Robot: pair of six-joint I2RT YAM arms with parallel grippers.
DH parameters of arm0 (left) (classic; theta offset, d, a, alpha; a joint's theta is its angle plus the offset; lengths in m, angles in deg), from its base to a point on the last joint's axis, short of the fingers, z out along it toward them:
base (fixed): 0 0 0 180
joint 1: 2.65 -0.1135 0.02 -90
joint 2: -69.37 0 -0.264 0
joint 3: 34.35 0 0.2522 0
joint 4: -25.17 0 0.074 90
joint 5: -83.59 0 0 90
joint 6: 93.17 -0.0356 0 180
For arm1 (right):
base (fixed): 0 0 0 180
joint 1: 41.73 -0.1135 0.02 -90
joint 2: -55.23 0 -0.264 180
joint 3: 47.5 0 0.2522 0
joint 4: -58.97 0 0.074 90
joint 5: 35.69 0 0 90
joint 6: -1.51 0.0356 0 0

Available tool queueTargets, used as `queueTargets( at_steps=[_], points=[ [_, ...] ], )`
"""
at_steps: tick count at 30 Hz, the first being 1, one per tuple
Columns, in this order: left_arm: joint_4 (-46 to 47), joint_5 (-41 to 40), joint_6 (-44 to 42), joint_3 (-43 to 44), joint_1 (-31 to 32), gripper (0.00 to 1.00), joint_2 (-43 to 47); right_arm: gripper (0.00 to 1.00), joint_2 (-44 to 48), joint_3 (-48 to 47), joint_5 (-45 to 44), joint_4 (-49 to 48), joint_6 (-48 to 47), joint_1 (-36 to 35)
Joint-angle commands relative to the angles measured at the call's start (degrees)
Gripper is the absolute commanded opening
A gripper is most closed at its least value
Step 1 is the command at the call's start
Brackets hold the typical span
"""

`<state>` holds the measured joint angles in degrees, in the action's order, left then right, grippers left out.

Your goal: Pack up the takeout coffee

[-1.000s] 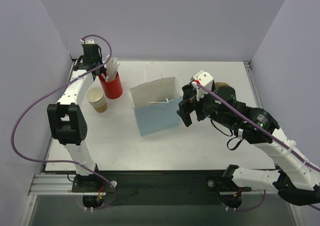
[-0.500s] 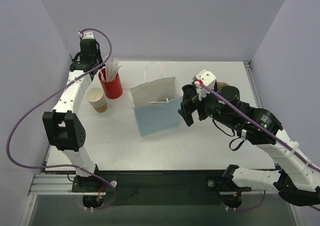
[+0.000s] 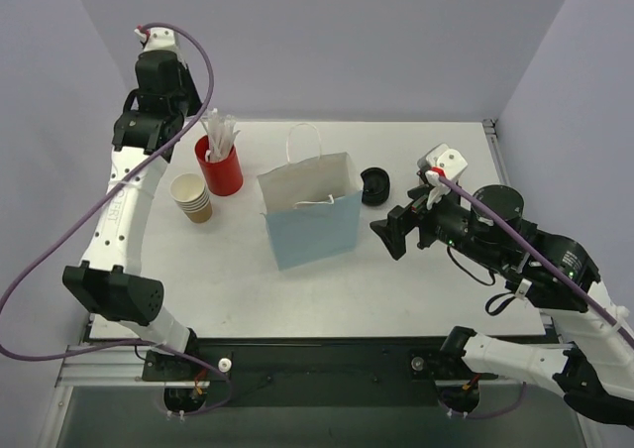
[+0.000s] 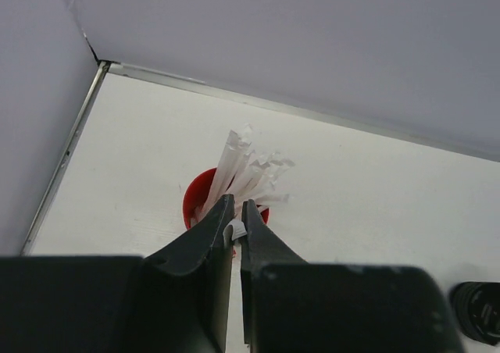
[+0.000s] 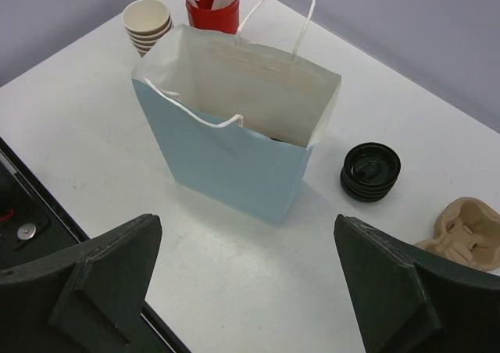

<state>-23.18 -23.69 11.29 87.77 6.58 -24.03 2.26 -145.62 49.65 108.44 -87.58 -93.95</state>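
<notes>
The takeout coffee is hidden, probably inside the open paper bag (image 3: 309,215) at centre. At the bag's 10 o'clock the left gripper (image 4: 238,205) pinches a straw (image 4: 233,229) over the red cup (image 4: 194,205). The right gripper (image 5: 246,247) gapes empty at 3 o'clock. Next, the straw likely needs carrying over the bag's mouth.

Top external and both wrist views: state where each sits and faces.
Top external: above and behind the bases, looking down on the table; left arm, right arm show.
Left wrist: on its arm, looking down at the red straw cup; left gripper shut on a straw.
Right wrist: on its arm, facing the blue bag; open right gripper frames it.
Shared: all show the red straw cup and lid stack.
</notes>
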Motion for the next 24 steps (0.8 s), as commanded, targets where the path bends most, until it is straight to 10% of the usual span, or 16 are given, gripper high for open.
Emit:
queueTargets(
  at_steps=[1, 13, 24],
  points=[
    [-5.8, 3.1, 1.9, 7.1, 1.9, 0.11, 6.0, 1.0, 1.5, 0.2, 1.5, 0.1, 1.6, -0.4],
    [-5.8, 26.1, 15.9, 6.7, 3.1, 0.11, 16.4, 1.0, 3.0, 0.7, 2.4, 0.2, 0.2, -0.3],
    [6.4, 36.2, 20.6, -17.3, 4.7, 0.11, 26.2, 1.0, 3.3, 0.2, -0.3, 0.2, 0.2, -0.4]
  ],
)
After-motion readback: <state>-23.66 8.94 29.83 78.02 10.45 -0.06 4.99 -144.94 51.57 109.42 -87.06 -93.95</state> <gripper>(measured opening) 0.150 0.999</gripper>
